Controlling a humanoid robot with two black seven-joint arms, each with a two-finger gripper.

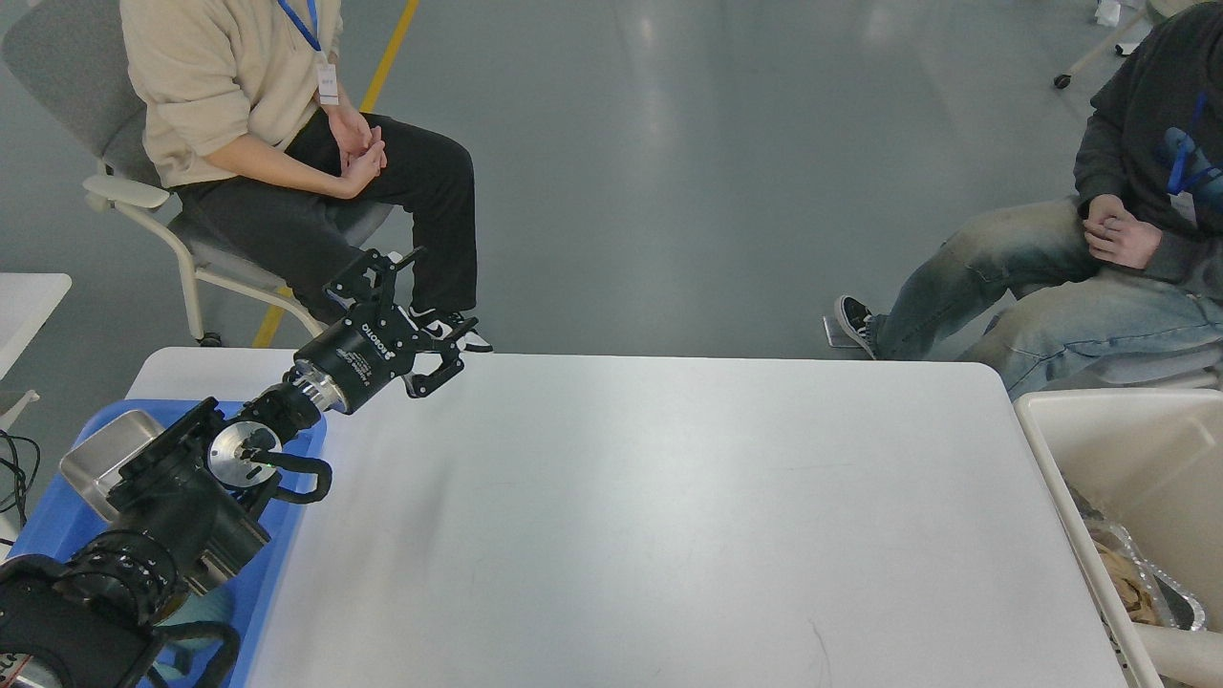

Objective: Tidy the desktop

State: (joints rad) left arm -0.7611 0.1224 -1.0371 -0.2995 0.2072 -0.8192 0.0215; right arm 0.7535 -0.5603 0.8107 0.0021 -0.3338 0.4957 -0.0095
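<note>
A blue tray (pixel 57 535) on the desk's (pixel 669 516) left edge holds a steel pan (pixel 100 459). Right of the desk, a beige bin (pixel 1108 449) holds crumpled foil (pixel 1142 588). The left end effector (pixel 420 311) hangs with fingers apart, empty.

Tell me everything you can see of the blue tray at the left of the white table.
The tray is bright blue, plastic by its look, with a raised rim and rounded corners. It lies flat on the desktop at its left edge. Most of it is hidden under the left arm, so its full shape cannot be told. A shiny metal pan sits in its far left corner. The left tool hangs open beyond the tray, not touching it.
</note>
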